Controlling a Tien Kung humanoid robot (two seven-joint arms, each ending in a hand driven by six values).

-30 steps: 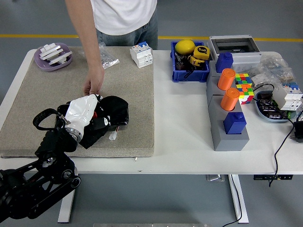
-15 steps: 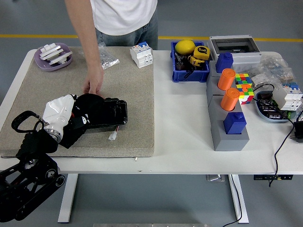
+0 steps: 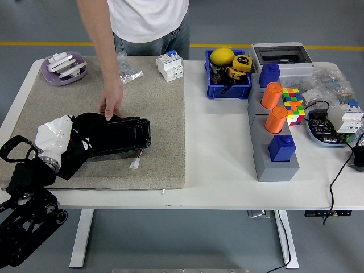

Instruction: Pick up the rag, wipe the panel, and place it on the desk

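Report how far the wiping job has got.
Picked up: the left hand holds the black rag. In hand: the rag lies across the left end of the black panel, which a person's hand steadies. Left: finishing the wipe and putting the rag on the table.

No readable text, number or brand is made out anywhere. Dark marks are seen on the yellow tape measure (image 3: pixel 241 63) in the blue bin (image 3: pixel 228 90), but they are too small to be read. Small print is suggested on the white circuit breaker (image 3: pixel 170 65) on the mat and on the white breakers (image 3: pixel 348 116) at the right edge; it is blurred past reading. A white spot is seen on the black rag (image 3: pixel 86 143), not legible as a sign. Nothing is printed on the orange cylinders (image 3: pixel 272 94) or the blue blocks (image 3: pixel 281 147).
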